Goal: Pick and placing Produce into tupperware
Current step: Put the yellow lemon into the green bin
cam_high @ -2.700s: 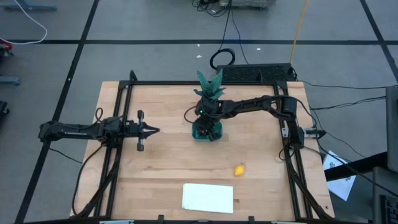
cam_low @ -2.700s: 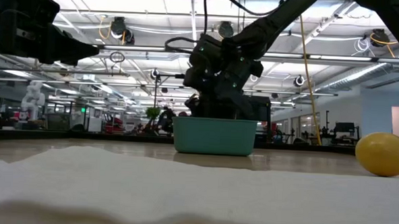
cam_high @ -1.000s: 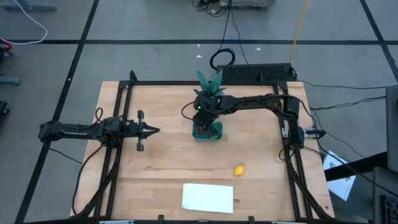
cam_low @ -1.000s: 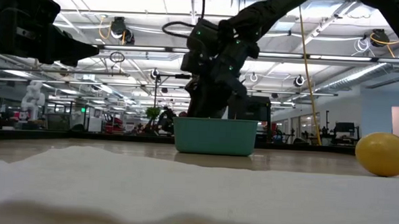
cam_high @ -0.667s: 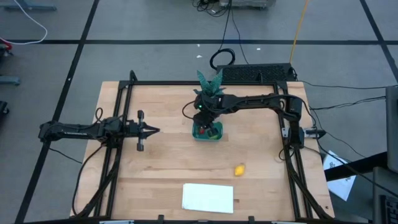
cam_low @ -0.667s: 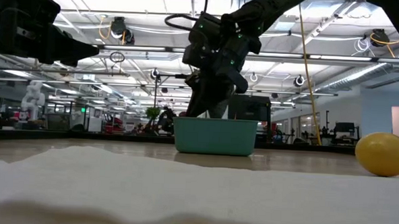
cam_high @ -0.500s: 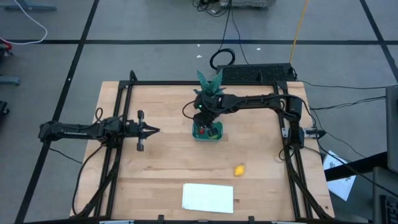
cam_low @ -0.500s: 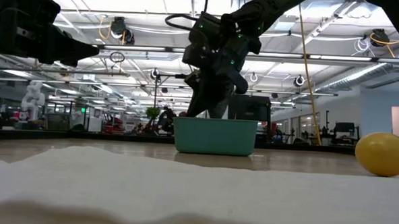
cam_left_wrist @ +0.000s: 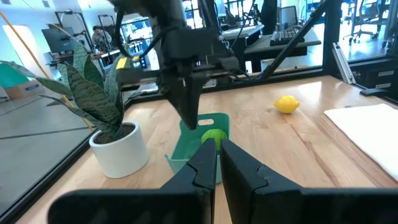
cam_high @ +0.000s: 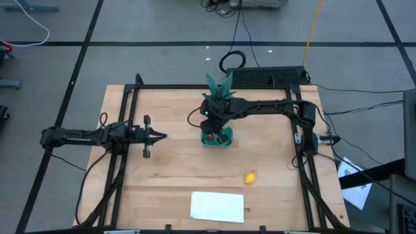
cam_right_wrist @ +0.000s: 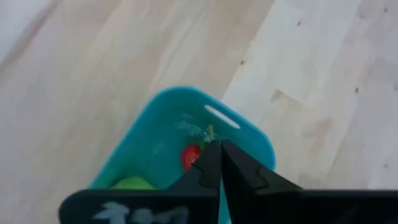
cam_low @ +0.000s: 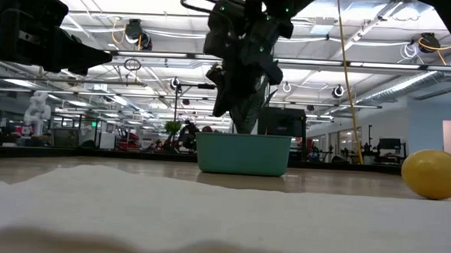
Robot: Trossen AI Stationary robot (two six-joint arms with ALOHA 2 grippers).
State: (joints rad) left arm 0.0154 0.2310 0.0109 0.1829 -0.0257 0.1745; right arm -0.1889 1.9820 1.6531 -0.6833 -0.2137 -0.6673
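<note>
I have the right gripper hanging above the tupperware near the middle of the table, its fingers pressed together on nothing; the wrist view looks straight down past them at the tiny red fruit and the lime-green fruit lying inside the teal tub, so those two read as placed; the one piece left out is the yellow lemon, alone on the bare wood.

The relation that matters for the next reach: seen from above, the lemon lies toward five o'clock from the right gripper, well apart from it and from the tub, between the tub and the flat white sheet at the near edge; I judge it the right arm's job, since the left gripper waits far off toward nine o'clock of the tub, fingers nearly touching and holding nothing.

The lemon's long axis I cannot settle from above; in the low view it sits slightly wider than tall, so I would expect to open wide and come down across its short side; the potted plant stands just beyond the tub at twelve o'clock, away from that path.
</note>
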